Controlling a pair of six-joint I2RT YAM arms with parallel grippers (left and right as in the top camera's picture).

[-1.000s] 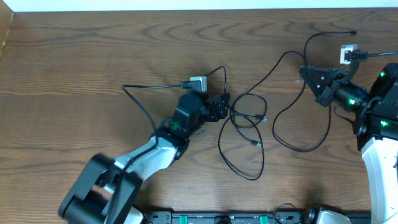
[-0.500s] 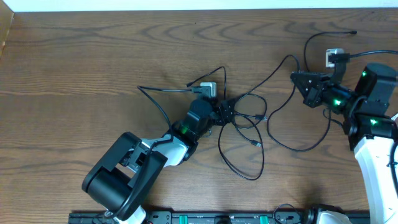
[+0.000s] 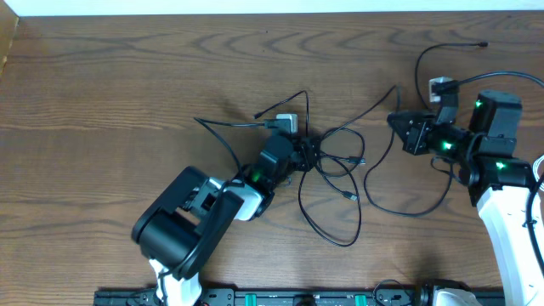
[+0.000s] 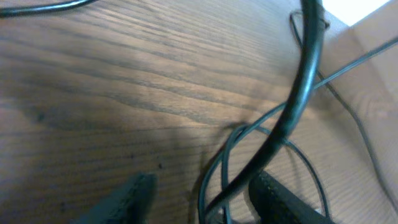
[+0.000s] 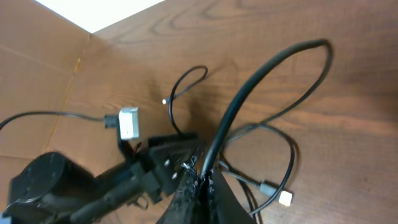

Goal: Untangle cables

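A brown wood-grain tabletop (image 3: 127, 85) fills the overhead view. The left arm (image 3: 195, 225) reaches from the near edge up toward the middle. The right arm (image 3: 510, 221) comes in along the right side and bends toward the centre.

The cables (image 3: 331, 183) lie near the middle of the tabletop, just right of centre, as overlapping thin black loops. One strand trails away to the left (image 3: 221, 127) and others run off to the upper right.

The left end effector (image 3: 308, 155) sits low at the left edge of this tangle. In the left wrist view its two fingers (image 4: 134, 196) stand apart, unclenched, and one black strand (image 4: 298, 93) runs up between them, closer to the right-hand finger (whether it touches that finger cannot be told).

The right end effector (image 3: 395, 121) is well to the right of the tangle and points toward it. In its own wrist view the end effector (image 5: 200, 177) is clenched on a long black cable (image 5: 249, 87), which rises from the fingertips in an arc. In the overhead view this cable slopes down to the knot on one side and sweeps round in a wide loop (image 3: 408, 208) below the end effector on the other.

The left arm's grey-white wrist camera sits just above the left end effector. The right arm's white wrist camera sits just above the right end effector. A small metal-tipped plug (image 3: 348, 197) lies inside the loops, and a thin black plug end (image 3: 483, 43) rests near the far right corner.
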